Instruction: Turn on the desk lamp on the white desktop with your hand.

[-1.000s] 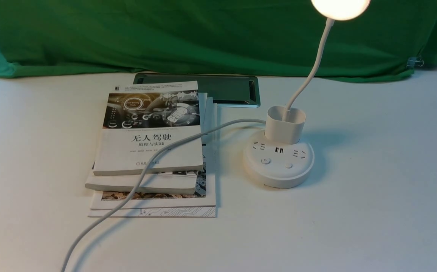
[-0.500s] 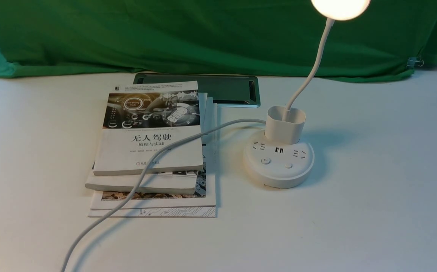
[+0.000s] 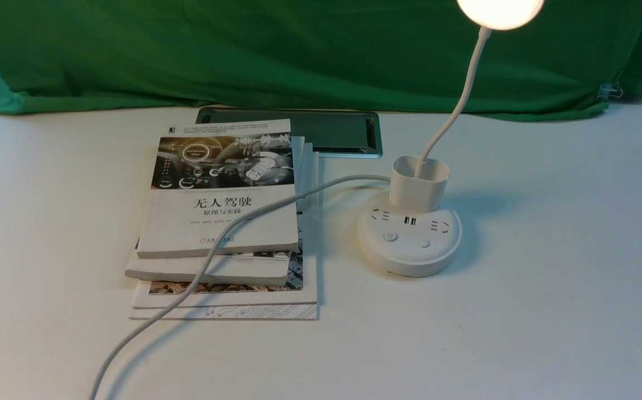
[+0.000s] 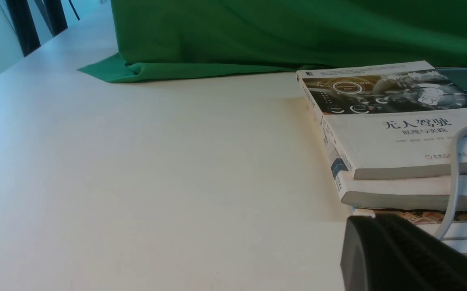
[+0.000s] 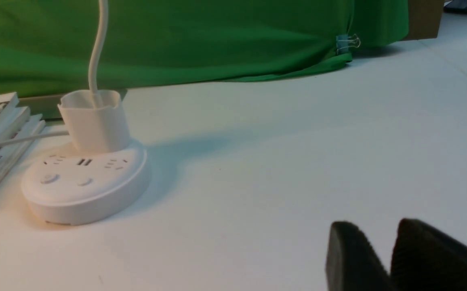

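The R black tapered gripper (image 5: 371,246) has tips slightly apart w/ nothing btwn, the L black tapered gripper (image 4: 373,238) has tips together, also holding nothing, & the white round-based gooseneck desk lamp (image 3: 410,250), lit, stands right of centre in the front view on the matte white desktop (image 3: 548,278).

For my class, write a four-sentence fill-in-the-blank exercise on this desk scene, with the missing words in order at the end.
1. The round head of the desk lamp is lit, so the lamp is switched ____.
2. The cloth behind the white desktop is coloured ____.
3. The grey cable runs across the top of a stack of ____.
4. The round lamp base has two USB ports and two round ____, one with a power symbol.

Missing words: on; green; books; buttons
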{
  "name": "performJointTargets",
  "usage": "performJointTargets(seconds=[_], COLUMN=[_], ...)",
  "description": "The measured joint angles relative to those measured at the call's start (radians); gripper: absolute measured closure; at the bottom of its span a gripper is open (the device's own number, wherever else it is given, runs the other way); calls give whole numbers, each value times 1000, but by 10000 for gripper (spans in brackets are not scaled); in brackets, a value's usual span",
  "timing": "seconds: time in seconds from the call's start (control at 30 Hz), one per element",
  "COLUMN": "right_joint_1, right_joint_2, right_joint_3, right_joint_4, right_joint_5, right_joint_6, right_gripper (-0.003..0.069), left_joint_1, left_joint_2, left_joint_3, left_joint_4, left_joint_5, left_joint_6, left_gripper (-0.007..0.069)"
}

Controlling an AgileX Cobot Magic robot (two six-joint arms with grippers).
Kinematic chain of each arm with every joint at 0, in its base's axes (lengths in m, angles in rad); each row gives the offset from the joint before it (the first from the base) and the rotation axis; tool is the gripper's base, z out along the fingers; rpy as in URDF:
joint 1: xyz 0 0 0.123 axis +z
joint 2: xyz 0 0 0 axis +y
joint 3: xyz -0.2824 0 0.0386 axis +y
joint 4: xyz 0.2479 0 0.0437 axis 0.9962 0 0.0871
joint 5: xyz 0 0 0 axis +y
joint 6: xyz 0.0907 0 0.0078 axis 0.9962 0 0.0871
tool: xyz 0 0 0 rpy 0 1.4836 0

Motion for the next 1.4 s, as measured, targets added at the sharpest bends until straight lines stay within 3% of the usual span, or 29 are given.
performJointTargets(seconds=[1.4], right_joint_1=[0], right_joint_2=[0], right_joint_3=[0], right_joint_4=[0], right_joint_5=[0], right_joint_6=[0], right_gripper=[421], left_joint_1=[0], left_joint_2=[0], left_joint_3=[0], left_joint_4=[0], left_joint_5=[0], left_joint_6=[0], left_gripper=[603])
